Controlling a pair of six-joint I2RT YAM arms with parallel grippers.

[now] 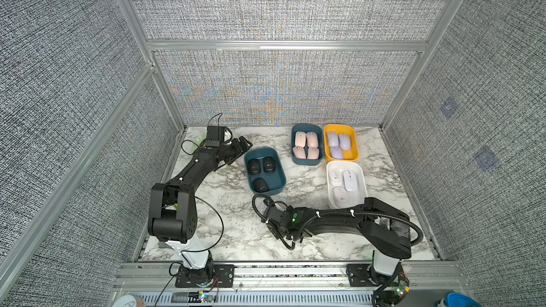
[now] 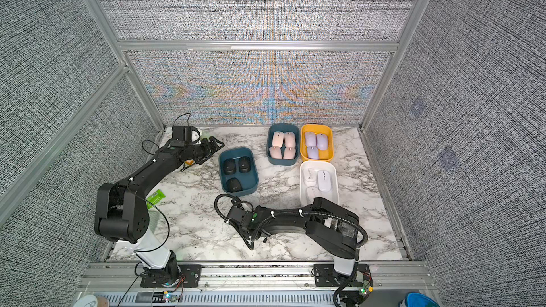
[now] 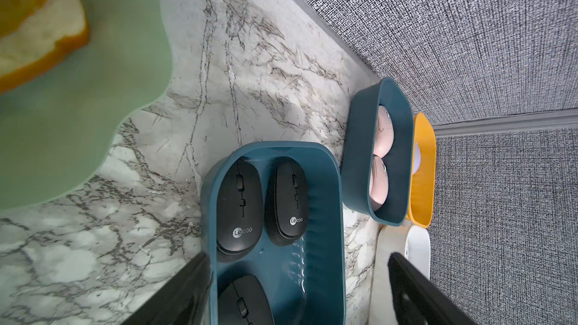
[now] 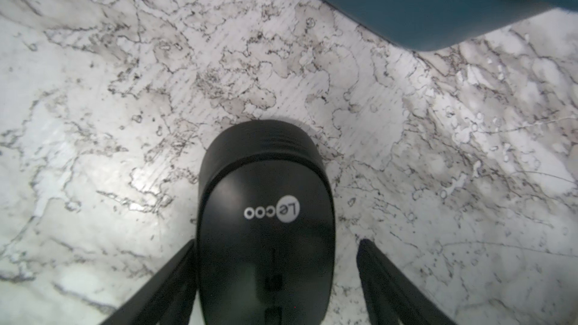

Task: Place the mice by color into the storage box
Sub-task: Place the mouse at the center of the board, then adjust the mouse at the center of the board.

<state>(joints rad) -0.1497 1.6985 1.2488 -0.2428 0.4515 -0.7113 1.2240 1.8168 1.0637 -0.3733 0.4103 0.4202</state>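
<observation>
Three black mice (image 1: pixel 260 185) lie in a dark blue box (image 1: pixel 276 181) in both top views. Several pale pink mice (image 1: pixel 306 144) fill a second blue box (image 1: pixel 293 143). Three lilac mice (image 1: pixel 336 143) sit in a yellow box (image 1: pixel 354 143), and white mice (image 1: pixel 350 180) in a white box (image 1: pixel 362 172). One more black mouse (image 4: pixel 266 214) lies on the marble between the fingers of my right gripper (image 4: pixel 276 242), which is open: one finger touches it, the other stands clear. My left gripper (image 3: pixel 297 254) is open beside the far left corner of the black-mouse box (image 3: pixel 325 214).
A green plate (image 3: pixel 78 73) with a bread loaf (image 3: pixel 37 35) sits at the table's back left, under my left arm. A green packet (image 2: pixel 155 197) lies beside the left arm's elbow. My right arm (image 1: pixel 339 220) covers the white box's near end. Frame walls ring the table.
</observation>
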